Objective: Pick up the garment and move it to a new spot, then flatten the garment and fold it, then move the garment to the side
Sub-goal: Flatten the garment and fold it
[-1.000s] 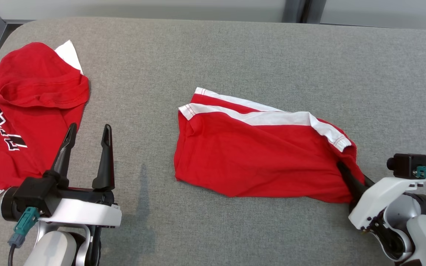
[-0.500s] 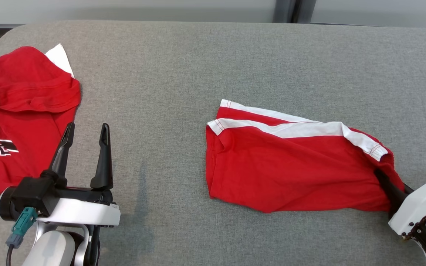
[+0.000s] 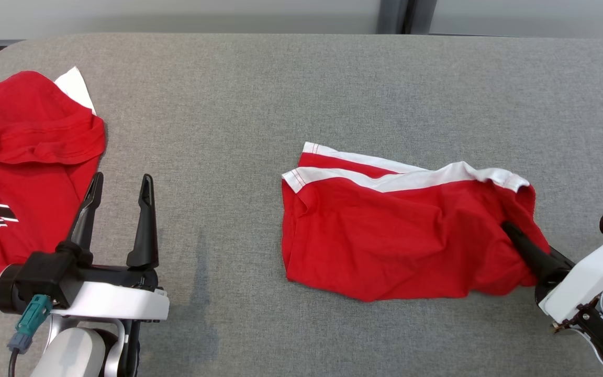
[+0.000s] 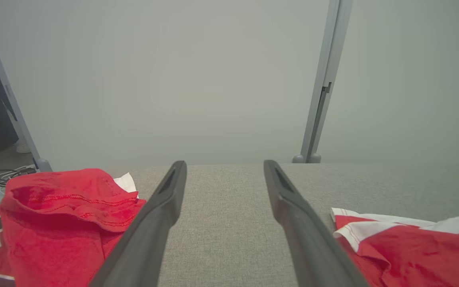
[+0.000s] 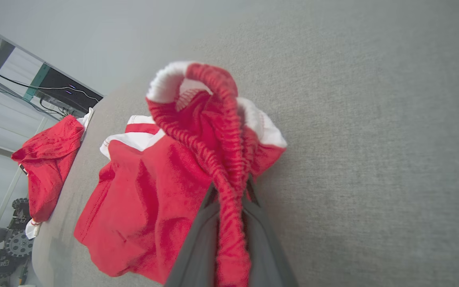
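Firmly, right gripper point(image 3: 509, 229) clamps garment point(image 3: 385, 235); left gripper point(image 3: 119, 183) gapes.

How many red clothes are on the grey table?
2. Red shorts with white stripes lie centre-right, pinched by the right gripper; a red lettered shirt lies far left.

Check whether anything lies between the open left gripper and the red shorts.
Nothing visible does: bare grey table separates the left gripper from the red shorts; the red shirt lies on its other side. The right gripper pinches the shorts.
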